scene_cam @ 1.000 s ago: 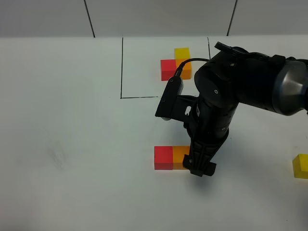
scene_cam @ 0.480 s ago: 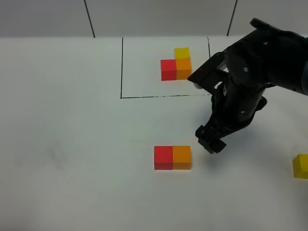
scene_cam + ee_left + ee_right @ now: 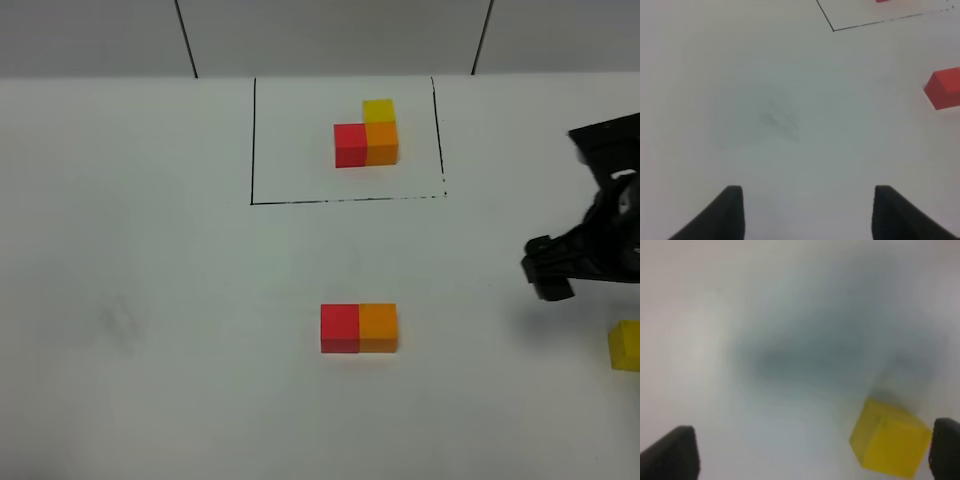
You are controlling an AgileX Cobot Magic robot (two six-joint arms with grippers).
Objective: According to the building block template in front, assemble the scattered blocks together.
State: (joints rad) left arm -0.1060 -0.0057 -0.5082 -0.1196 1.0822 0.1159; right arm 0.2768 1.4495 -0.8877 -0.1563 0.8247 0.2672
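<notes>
Pincer on right (image 3: 812, 452) wide open, yellow cube (image 3: 890, 445) near but apart

The right arm (image 3: 615, 235) is seen at the right edge of the scene, its dark links bent down toward the counter (image 3: 150, 300). The right gripper (image 3: 547, 272) is carried at the arm's lower end, pointed left and downward, and appears to be clear of the surface. In the right wrist view its two black fingers (image 3: 671, 454) are set wide apart, and nothing is clamped between them. In the left wrist view the left gripper (image 3: 809, 215) is held above the counter. Its fingers (image 3: 722, 215) are parted, and nothing is gripped between them.
</notes>
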